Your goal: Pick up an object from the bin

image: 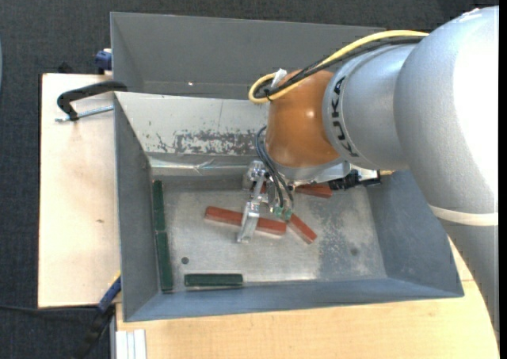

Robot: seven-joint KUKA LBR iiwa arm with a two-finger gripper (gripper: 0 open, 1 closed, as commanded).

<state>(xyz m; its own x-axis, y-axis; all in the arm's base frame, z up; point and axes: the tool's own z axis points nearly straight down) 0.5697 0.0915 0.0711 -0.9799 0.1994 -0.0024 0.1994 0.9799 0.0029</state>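
Observation:
My gripper (247, 231) hangs low over the middle of the bin floor, its metal fingers pointing down-left. Its tip rests on or just above a long red-brown flat stick (224, 215) that lies across the floor. A second red-brown stick (302, 228) lies angled just to the right of the gripper, and a third red piece (315, 189) peeks out below the arm's orange cover. Whether anything sits between the fingers is hidden from this angle.
Two dark green bars lie end to end along the bin's left wall. Another dark green bar (213, 280) lies by the front wall. A small dark dot (185, 261) sits on the floor front left. The arm covers the bin's right rear.

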